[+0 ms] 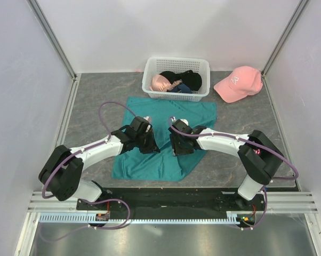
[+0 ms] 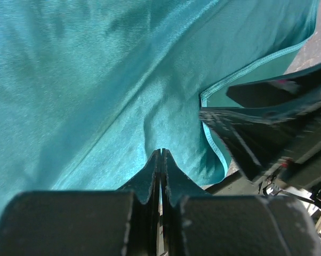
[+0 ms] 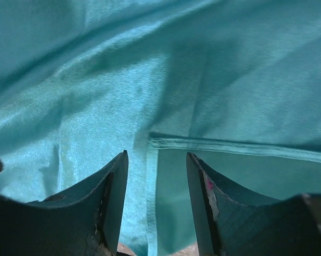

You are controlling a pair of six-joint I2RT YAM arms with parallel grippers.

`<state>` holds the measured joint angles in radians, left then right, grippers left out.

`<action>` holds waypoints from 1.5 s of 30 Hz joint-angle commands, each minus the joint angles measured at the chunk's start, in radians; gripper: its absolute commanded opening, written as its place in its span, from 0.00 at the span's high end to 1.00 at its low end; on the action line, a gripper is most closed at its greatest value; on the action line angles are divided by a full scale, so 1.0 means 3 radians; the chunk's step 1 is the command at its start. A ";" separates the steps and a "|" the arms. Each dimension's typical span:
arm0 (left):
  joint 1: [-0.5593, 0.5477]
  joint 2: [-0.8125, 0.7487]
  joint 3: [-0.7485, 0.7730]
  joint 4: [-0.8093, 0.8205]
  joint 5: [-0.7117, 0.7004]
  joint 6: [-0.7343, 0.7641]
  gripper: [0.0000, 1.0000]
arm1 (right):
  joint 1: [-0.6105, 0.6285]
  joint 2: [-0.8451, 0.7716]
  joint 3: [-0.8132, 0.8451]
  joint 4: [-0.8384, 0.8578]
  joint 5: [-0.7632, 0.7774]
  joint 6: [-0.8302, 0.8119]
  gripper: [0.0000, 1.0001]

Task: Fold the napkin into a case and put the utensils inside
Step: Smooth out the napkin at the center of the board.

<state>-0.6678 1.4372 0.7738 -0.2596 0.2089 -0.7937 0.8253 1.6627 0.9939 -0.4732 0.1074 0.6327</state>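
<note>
Nearest the arm bases, the left gripper (image 1: 151,145) is held a little above the napkin (image 1: 174,114) with its jaws pressed fully together. A crease of the teal cloth is drawn up toward its fingertips, but whether any cloth is pinched between them cannot be told. Just beside it, the right gripper (image 1: 177,149) is set down on the same cloth with its jaws parted to a middling gap and nothing gripped. A hemmed corner (image 3: 155,143) of an upper layer is seen lying between its two fingers. The napkin is spread on the grey table (image 1: 96,101), mostly flat, with one part folded over by the grippers. Just beyond its far edge a white lattice basket (image 1: 176,60) is stood, with dark and pink garments (image 1: 187,79) heaped inside. A pink cap (image 1: 238,82) is laid to the basket's right, apart from the cloth.
</note>
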 commanded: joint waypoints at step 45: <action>0.0431 -0.0403 -0.0094 -0.0106 -0.0154 0.0201 0.83 | 0.0199 -0.2800 -0.1544 -0.1107 0.0481 0.1413 0.80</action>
<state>-0.5770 1.3415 0.7055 -0.2794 0.1818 -0.7853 0.8795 1.0454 0.6025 -0.7464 0.3111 0.8684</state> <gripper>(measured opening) 0.143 0.168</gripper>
